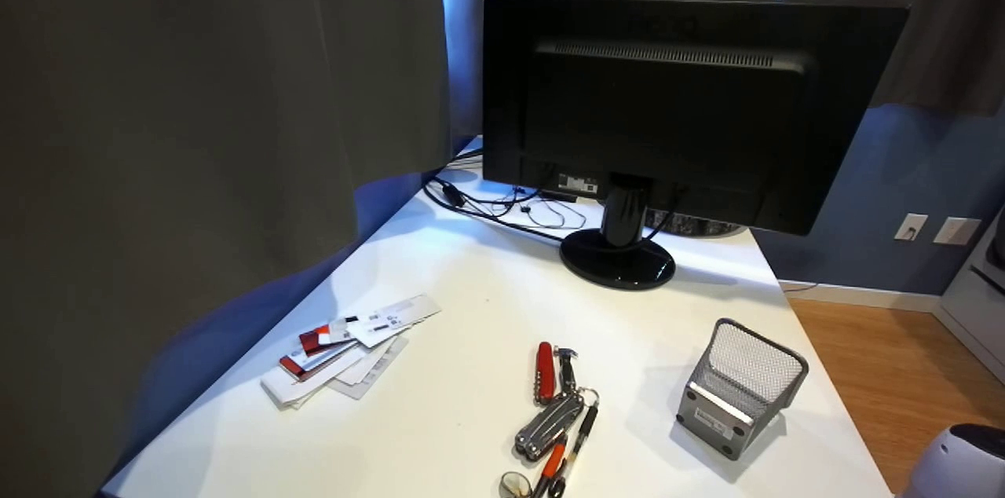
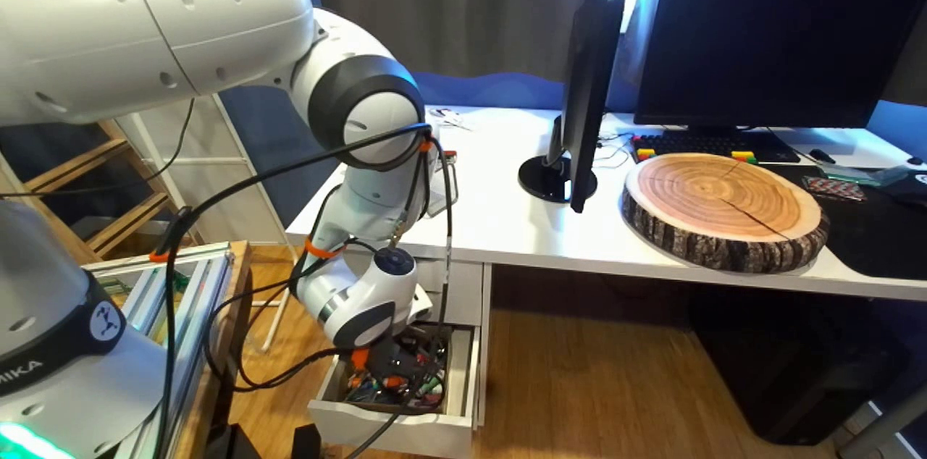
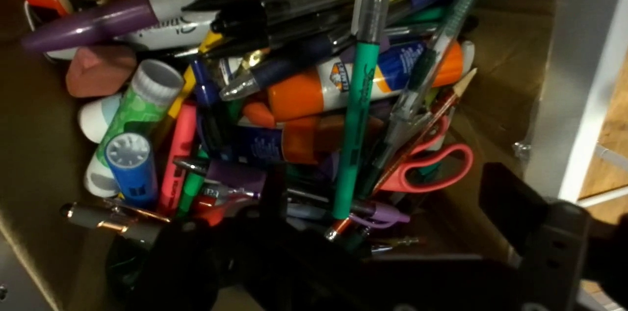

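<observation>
Green pen (image 3: 360, 90) with a clear cap is lying on top of a big, messy pile of pens and markers (image 3: 299, 63). The pile is sitting in a brown box (image 3: 520, 51) inside a white drawer (image 2: 420, 434) that is sticking out from below the white desk (image 2: 492, 169). The robot arm (image 2: 232, 32) is hanging over the drawer. Its gripper (image 3: 385, 178) is pointing down at the pile, and its two black fingers (image 3: 515, 203) are standing wide apart. In the wrist view, the bottom end of the green pen is showing between them. An orange, white and blue glue stick (image 3: 331, 88) is crossing under the pen. Pink scissors (image 3: 400, 181) are poking out just to the right, and a sharp pencil (image 3: 444, 105) is lying right by them. On the left, a green and white tube (image 3: 128, 119) is lying near a short blue tube (image 3: 135, 178). A fat purple marker (image 3: 113, 19) is lying near the top.

Up on the desk, a black monitor (image 1: 667, 121) is standing in both exterior views. In an exterior view, a gray mesh cup (image 1: 714, 419) is lying on its side, and a red pocket knife (image 1: 545, 368) is lying beside a gray folding tool (image 1: 548, 426).
</observation>
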You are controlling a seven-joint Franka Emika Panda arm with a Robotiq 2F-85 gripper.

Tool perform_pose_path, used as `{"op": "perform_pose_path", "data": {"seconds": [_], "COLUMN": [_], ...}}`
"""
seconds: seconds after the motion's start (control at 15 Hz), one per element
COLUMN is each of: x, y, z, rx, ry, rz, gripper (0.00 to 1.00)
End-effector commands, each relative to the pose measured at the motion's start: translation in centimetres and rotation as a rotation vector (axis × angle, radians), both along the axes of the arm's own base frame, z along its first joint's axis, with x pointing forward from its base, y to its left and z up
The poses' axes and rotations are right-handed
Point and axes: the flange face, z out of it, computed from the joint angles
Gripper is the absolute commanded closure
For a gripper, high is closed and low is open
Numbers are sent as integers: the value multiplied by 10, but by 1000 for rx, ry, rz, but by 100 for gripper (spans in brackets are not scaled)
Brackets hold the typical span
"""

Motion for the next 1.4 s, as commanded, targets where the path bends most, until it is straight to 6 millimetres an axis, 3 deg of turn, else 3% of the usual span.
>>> {"op": "perform_pose_path", "data": {"seconds": [0.0, 0.4, 0.53, 0.67, 0.73, 0.87, 1.07, 1.2, 1.27, 1.33], "x": [3, 9, 10, 10, 10, 9, 10, 10, 10, 10], "y": [4, 2, 1, 1, 0, 1, 3, 3, 3, 4], "z": [-14, -11, -11, -12, -12, -12, -13, -13, -13, -13], "rx": [-26, -69, -77, -82, -84, -85, -85, -84, -84, -84], "ry": [-27, -38, -43, -42, -41, -38, -32, -30, -29, -30], "rz": [-32, -71, -81, -85, -88, -91, -91, -89, -90, -90], "gripper": [0, 1, 13, 35, 38, 33, 6, 0, 0, 19]}}
